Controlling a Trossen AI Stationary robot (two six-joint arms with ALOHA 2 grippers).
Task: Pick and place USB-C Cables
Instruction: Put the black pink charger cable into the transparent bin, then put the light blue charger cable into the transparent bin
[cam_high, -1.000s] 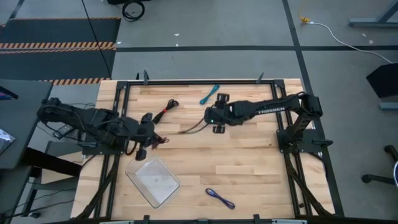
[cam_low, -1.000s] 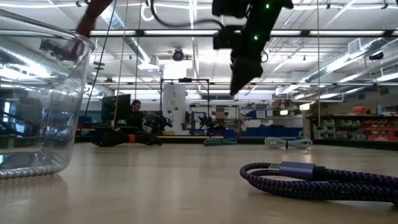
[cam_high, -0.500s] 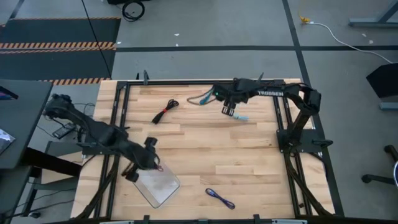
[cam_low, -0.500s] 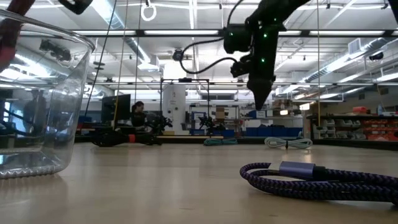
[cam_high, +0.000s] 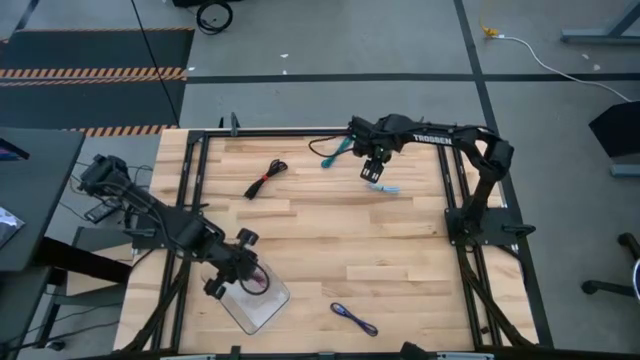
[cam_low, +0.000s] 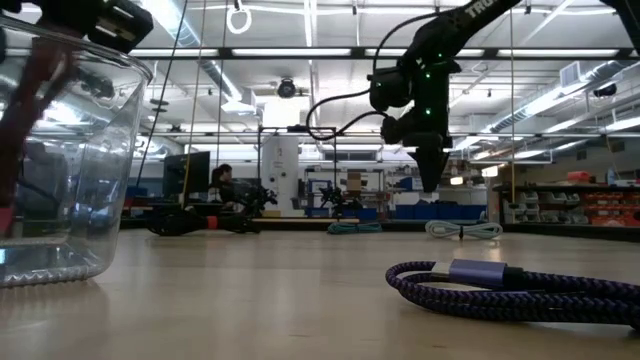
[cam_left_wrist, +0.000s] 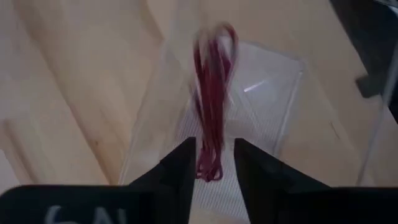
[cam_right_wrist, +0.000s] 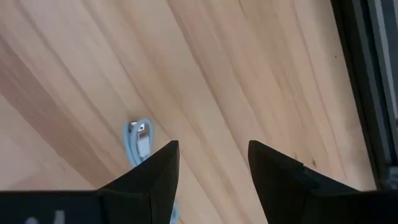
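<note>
My left gripper (cam_high: 245, 279) hangs over the clear tray (cam_high: 262, 300) near the table's near-left side, opening to release the magenta cable (cam_left_wrist: 212, 81). In the low view the cable (cam_low: 28, 120) shows behind the tray's wall (cam_low: 95, 180). My right gripper (cam_high: 372, 170) is open above the far part of the table, just on the far side of the pale blue-grey cable (cam_high: 384, 187), which lies flat on the wood (cam_right_wrist: 138, 140). The teal cable (cam_high: 336, 151), the black-and-red cable (cam_high: 265, 178) and the purple cable (cam_high: 354, 319) lie flat on the table. My left gripper parts its two fingers to release the magenta cable at one end of the bundle (cam_left_wrist: 210, 167), coming from above and pointing down. The bundle drops below the fingers into the tray. Whether its lower end touches the tray's floor, I cannot tell.
The purple cable (cam_low: 500, 285) lies close to the near edge, right of the tray. A black frame (cam_high: 455, 180) borders the table's right side beside my right arm. Bare wood lies between the tray and the far cables.
My left gripper has carried the magenta cable from the table's left-middle toward the near edge and lowered it into the tray. My right gripper has swung from the table's middle toward the far edge and right, and now hovers by the pale blue-grey cable.
</note>
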